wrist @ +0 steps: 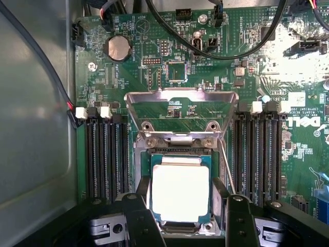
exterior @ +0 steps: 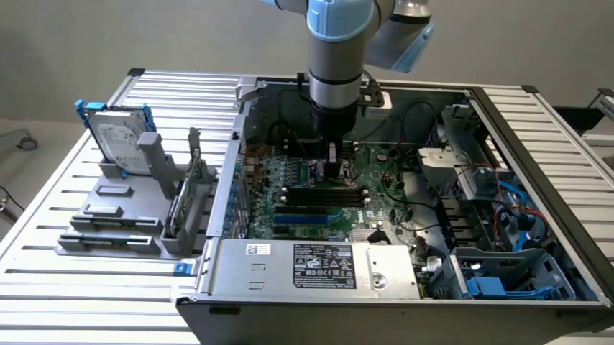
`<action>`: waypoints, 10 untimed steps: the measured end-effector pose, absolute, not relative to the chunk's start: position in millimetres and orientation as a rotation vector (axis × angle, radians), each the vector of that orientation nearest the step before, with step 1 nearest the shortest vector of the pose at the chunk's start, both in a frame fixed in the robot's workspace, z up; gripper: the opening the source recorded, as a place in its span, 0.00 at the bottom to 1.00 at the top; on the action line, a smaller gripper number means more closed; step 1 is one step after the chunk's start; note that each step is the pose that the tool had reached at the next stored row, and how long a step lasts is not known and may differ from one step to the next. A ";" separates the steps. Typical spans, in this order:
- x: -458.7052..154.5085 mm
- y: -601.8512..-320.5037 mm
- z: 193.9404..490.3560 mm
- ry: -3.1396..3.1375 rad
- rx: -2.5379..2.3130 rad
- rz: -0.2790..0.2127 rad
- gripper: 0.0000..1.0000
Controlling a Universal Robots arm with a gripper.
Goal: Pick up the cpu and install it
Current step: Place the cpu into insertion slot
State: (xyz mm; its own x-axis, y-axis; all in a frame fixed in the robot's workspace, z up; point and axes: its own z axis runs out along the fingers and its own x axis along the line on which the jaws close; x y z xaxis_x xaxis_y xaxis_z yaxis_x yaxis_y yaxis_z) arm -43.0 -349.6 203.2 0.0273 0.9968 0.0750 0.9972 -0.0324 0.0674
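The cpu (wrist: pixel 180 190), a small square chip with a pale silver top, sits low over the black-framed socket (wrist: pixel 177 152) of the green board (wrist: pixel 205 56). My gripper (wrist: pixel 181 200) is shut on it, with a dark fingertip (wrist: pixel 143 191) against one side and the other pressed to the opposite side. The socket's metal load plate (wrist: pixel 181 110) stands hinged open just beyond the chip. In the exterior view the arm reaches straight down into the open computer case, with the gripper (exterior: pixel 333 167) at board level near the middle.
Black memory slots (wrist: pixel 105 154) flank the socket on both sides, and black cables (wrist: pixel 216 49) arc over the board. A silver power supply (exterior: pixel 317 266) fills the case's near side. On the exterior view's left a grey fixture (exterior: pixel 125 208) holds a blue-framed hard drive (exterior: pixel 120 136).
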 end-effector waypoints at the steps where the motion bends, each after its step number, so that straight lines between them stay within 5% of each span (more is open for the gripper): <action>1: -43.5 -349.6 203.1 -2.182 -2.249 -0.158 0.55; 10: -44.1 -349.6 201.8 -2.184 -2.250 -0.156 0.55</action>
